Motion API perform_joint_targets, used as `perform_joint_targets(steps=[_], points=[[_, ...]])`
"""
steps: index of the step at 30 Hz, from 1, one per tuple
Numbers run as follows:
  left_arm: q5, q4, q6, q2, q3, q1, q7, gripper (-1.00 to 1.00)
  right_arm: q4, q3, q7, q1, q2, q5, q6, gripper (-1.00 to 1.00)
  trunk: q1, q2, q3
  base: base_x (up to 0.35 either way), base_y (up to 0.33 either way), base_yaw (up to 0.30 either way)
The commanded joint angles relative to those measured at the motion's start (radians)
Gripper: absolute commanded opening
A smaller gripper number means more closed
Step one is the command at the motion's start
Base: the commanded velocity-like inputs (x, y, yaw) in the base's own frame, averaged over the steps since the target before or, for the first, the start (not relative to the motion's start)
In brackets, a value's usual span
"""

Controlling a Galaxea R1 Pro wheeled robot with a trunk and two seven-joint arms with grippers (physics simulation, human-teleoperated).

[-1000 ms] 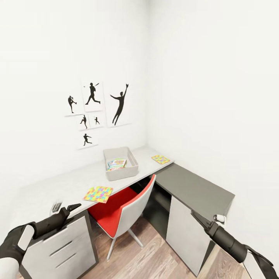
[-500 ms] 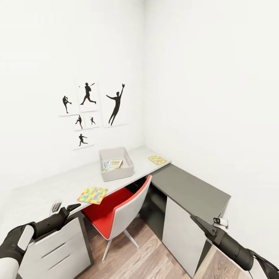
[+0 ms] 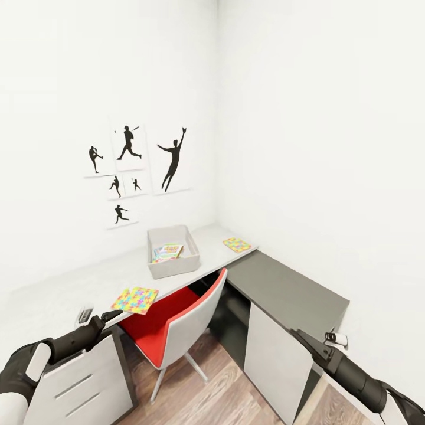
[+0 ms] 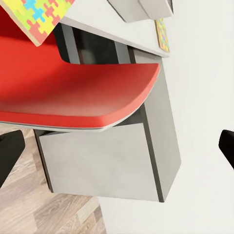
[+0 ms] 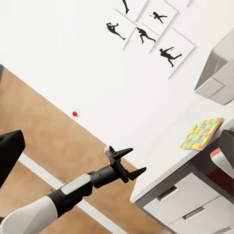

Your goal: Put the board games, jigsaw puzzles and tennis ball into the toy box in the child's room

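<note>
Evidently the robot stands away from the pale speckled table (image 3: 71,289), so both arms hang low. The left gripper (image 5: 127,164) is spread and empty; the right gripper's (image 3: 299,336) opening cannot be told. The light grey toy box (image 3: 172,267), centre frame, holds colourful board games (image 3: 168,252); two bright jigsaw puzzles (image 3: 135,299) lie outside it.

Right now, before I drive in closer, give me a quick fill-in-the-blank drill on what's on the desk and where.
1. The toy box on the table already holds a colourful board ____.
2. The number of jigsaw puzzles lying on the table outside the box is ____.
3. The chair tucked under the table has a seat coloured ____.
4. The left gripper, seen from the right wrist camera, has its fingers ____.

Missing words: game; two; red; open
</note>
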Motion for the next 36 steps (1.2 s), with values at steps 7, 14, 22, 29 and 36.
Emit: perform_joint_targets(steps=[7,14,22,29,36], points=[[0.0,0.0,0.006,0.002,0.003,-0.001,-0.006,1.0,0.002,0.0,0.001,0.0,0.0,-0.004,0.008,1.0,0.0,-0.001,0.0,0.003,-0.003,0.0],[0.0,0.0,0.008,0.005,0.007,-0.001,-0.009,1.0,0.003,0.0,0.001,0.0,0.0,-0.005,0.008,1.0,0.023,-0.043,-0.019,0.0,0.0,0.0],[-0.001,0.0,0.011,0.006,0.062,-0.001,-0.006,1.0,0.003,0.0,0.001,0.0,-0.001,-0.005,0.008,1.0,0.054,-0.099,-0.044,0.0,0.0,0.0],[-0.002,0.0,0.015,0.006,0.077,-0.001,-0.004,1.0,0.003,0.0,0.001,0.0,-0.001,-0.005,0.008,1.0,0.081,-0.148,-0.066,0.0,0.0,0.0],[-0.002,0.0,0.015,0.006,0.08,-0.001,-0.003,1.0,0.003,0.0,0.001,0.0,-0.001,-0.005,0.008,1.0,0.108,-0.197,-0.088,0.0,0.0,0.0]])
